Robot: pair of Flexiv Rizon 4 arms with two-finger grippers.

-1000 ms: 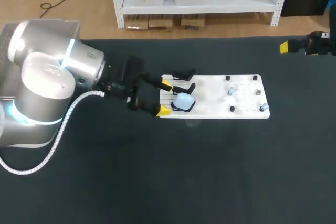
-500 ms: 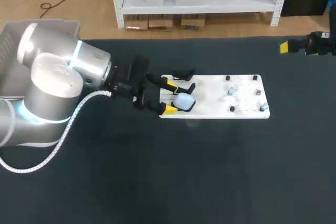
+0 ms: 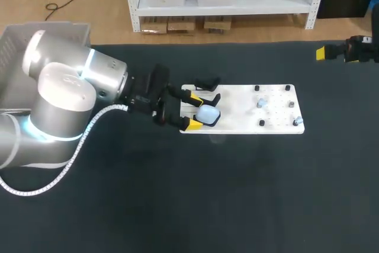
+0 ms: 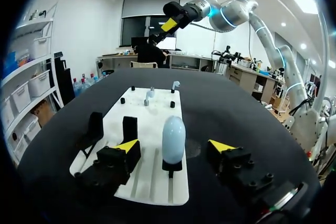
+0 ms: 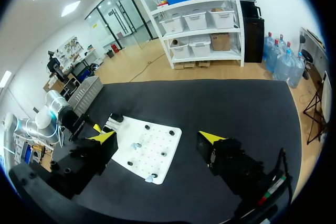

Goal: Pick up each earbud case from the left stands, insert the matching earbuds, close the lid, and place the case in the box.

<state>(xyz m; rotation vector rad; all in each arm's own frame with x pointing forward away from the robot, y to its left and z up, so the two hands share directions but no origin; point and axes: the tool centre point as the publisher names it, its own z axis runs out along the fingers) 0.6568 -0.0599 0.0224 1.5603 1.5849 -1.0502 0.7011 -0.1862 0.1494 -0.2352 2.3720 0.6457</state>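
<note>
The pale blue earbud case [image 3: 207,112] is seen upright on the nearest black stand [image 4: 172,167], at the left end of the white board [image 3: 237,119]. It is flanked by the wide-spread left pincer [image 3: 191,109], with no finger seen touching it. Two earbuds [image 3: 261,103] are found on the board's right part. The right pincer [image 5: 157,137], likewise spread wide, is held over the far right of the desk [image 3: 237,194].

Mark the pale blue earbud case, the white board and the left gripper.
earbud case [image 4: 173,137]: left wrist view, middle of its rounded shell.
white board [image 3: 237,106]: head view, bare middle of its top.
left gripper [image 3: 190,109]: head view, midway between its yellow tips.
</note>
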